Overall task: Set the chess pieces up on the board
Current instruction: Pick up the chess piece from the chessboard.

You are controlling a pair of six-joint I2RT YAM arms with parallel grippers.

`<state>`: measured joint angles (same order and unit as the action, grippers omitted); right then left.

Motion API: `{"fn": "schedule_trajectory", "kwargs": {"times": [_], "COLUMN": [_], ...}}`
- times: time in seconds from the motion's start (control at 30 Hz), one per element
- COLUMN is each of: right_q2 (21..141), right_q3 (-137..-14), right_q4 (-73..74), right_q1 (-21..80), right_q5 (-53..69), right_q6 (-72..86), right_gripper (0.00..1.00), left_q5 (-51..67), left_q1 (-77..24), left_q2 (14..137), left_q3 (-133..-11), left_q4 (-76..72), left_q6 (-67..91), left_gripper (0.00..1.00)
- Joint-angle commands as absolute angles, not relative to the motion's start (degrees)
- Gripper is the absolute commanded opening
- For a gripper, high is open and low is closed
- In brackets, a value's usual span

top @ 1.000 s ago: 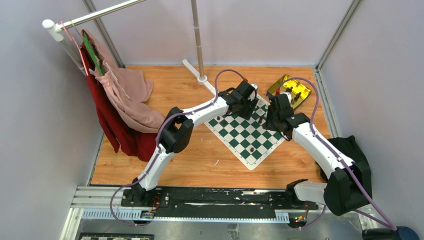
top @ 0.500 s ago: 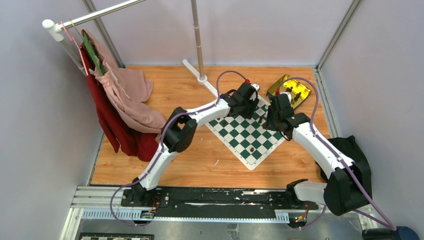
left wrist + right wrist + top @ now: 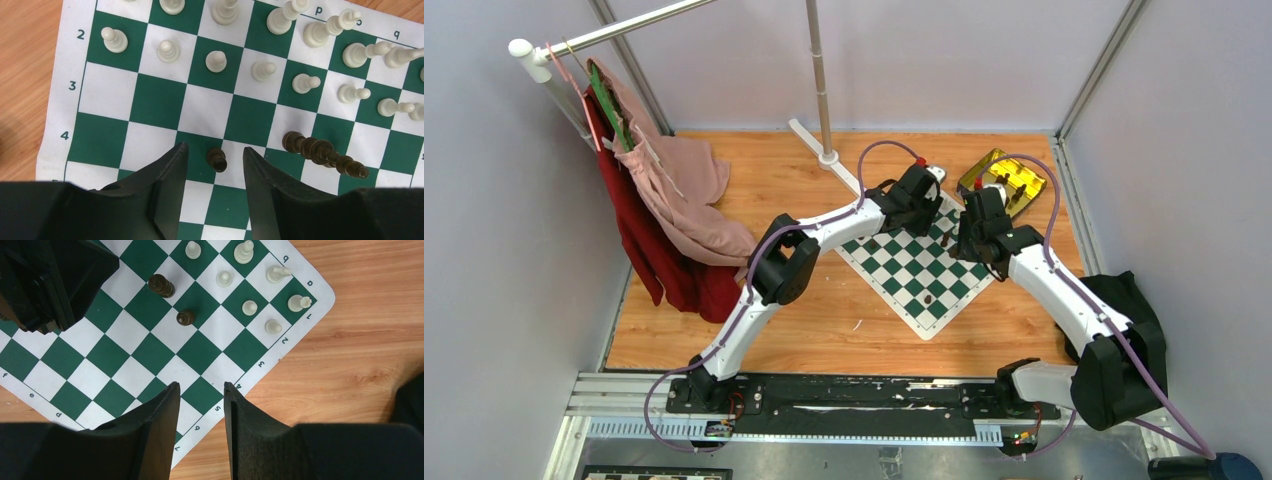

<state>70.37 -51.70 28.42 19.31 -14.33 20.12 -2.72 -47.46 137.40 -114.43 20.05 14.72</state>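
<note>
The board [image 3: 914,275] lies as a diamond on the wooden table; it also shows in the left wrist view [image 3: 160,102] and the right wrist view [image 3: 200,347]. Several cream pieces [image 3: 216,60] stand in rows 1 and 2. A small dark brown pawn [image 3: 217,160] stands between the open fingers of my left gripper [image 3: 213,150], touching neither. A taller dark piece [image 3: 320,152] stands to its right. My right gripper [image 3: 199,386] is open and empty above the board's edge by row 5. In its view the dark pawn [image 3: 185,317] and the tall dark piece [image 3: 161,286] stand further off.
A shiny gold tin [image 3: 1004,178] lies past the board's far right corner. A clothes rack pole [image 3: 821,90] stands behind, with red and pink garments [image 3: 669,200] hung at left. A black cloth [image 3: 1124,300] lies at right. One dark piece [image 3: 929,298] stands near the board's front.
My left arm has shifted slightly towards the far end of the board. The right arm has barely moved.
</note>
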Motion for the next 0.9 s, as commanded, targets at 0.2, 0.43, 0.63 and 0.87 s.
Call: {"fn": "schedule_trajectory", "kwargs": {"times": [0.2,0.43,0.63,0.87], "right_q2": [70.5,70.4,70.3,70.4], "right_q3": [-51.9,-51.7,-51.4,-51.5], "right_q4": [29.3,29.3,29.2,29.2], "right_q1": [18.4,18.4,18.4,18.3], "right_q5": [-14.4,-14.3,-14.2,-14.1], "right_q6": [19.4,19.4,19.5,19.4], "right_gripper": [0.42,0.42,0.42,0.41], "left_q5": [-1.8,-2.2,-2.8,-3.0], "left_q1": [-48.5,-48.7,-48.8,-48.7], "left_q2": [138.4,138.1,137.8,137.6], "left_q3": [-114.1,-112.9,-111.6,-111.1], "left_q4": [18.7,18.5,18.3,17.9], "left_q6": [13.7,14.0,14.6,14.4], "left_gripper": [0.46,0.38,0.36,0.34]}}
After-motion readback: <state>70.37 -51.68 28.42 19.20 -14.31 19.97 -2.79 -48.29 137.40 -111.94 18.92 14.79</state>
